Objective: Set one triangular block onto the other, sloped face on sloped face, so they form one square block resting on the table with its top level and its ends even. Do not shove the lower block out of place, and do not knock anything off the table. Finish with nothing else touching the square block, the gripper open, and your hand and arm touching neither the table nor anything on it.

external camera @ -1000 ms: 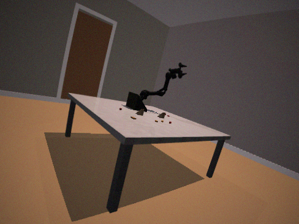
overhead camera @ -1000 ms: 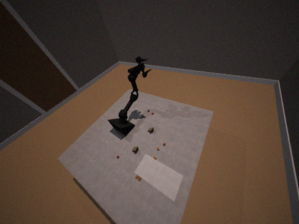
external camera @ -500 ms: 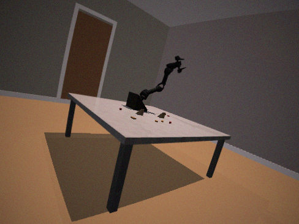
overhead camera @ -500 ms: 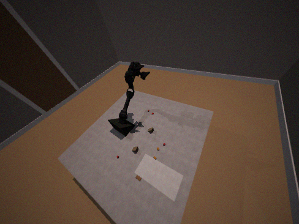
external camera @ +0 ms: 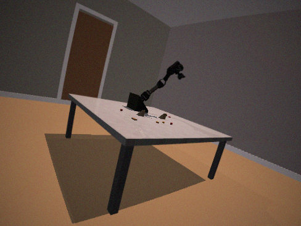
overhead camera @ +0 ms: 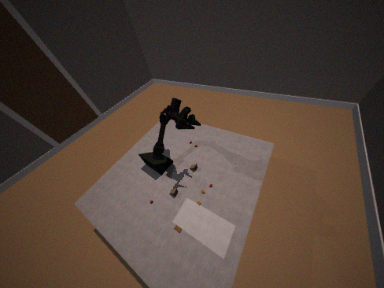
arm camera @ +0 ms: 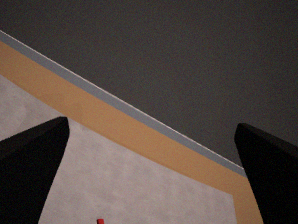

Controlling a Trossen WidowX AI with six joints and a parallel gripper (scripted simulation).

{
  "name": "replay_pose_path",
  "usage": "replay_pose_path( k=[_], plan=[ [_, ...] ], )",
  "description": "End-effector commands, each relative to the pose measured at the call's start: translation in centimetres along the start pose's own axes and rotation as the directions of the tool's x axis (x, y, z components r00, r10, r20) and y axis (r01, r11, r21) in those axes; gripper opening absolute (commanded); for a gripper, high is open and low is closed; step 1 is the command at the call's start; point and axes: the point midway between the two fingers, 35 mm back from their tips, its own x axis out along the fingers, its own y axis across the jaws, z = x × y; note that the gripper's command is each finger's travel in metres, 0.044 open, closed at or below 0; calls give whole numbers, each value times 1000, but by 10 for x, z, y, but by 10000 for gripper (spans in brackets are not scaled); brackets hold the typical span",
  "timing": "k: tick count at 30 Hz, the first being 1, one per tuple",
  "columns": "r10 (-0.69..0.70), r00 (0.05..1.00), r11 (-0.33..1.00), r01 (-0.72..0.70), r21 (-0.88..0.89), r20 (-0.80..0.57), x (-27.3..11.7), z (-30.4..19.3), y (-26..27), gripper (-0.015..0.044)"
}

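One tan triangular block (overhead camera: 173,192) (external camera: 141,113) rests on the grey table top (overhead camera: 130,220) (external camera: 102,114). The other triangular block (overhead camera: 193,167) (external camera: 163,116) rests on the table apart from it, farther back in the top view. Which faces are the sloped ones is too small to tell for certain. My gripper (overhead camera: 197,126) (arm camera: 154,129) is open and empty, high above the table and well away from both blocks. It is small and dark in the exterior view. Neither block shows in the wrist view.
Small red pieces (overhead camera: 211,185) (overhead camera: 151,201) (overhead camera: 196,145) and orange pieces (overhead camera: 203,191) (overhead camera: 198,203) lie scattered around the blocks. A flat brown piece (overhead camera: 178,228) (external camera: 134,118) lies by a pale rectangle (overhead camera: 206,226). A red piece (arm camera: 100,221) shows at the wrist view's bottom edge.
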Motion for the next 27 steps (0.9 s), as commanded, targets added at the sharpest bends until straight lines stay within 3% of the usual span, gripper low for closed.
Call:
replay_pose_path(
  k=[1,6,10,16,20,27],
  plan=[
    [64,979,992,-42,115,-191,36,-64,3,440],
    [183,887,968,-87,237,-424,64,-143,28,440],
    [286,757,942,-108,318,-588,72,-204,57,440],
    [422,457,899,-96,428,-783,56,-290,105,440],
    [480,238,876,-70,478,-845,33,-330,133,440],
    [482,227,875,-69,480,-846,32,-332,134,440]
  ],
)
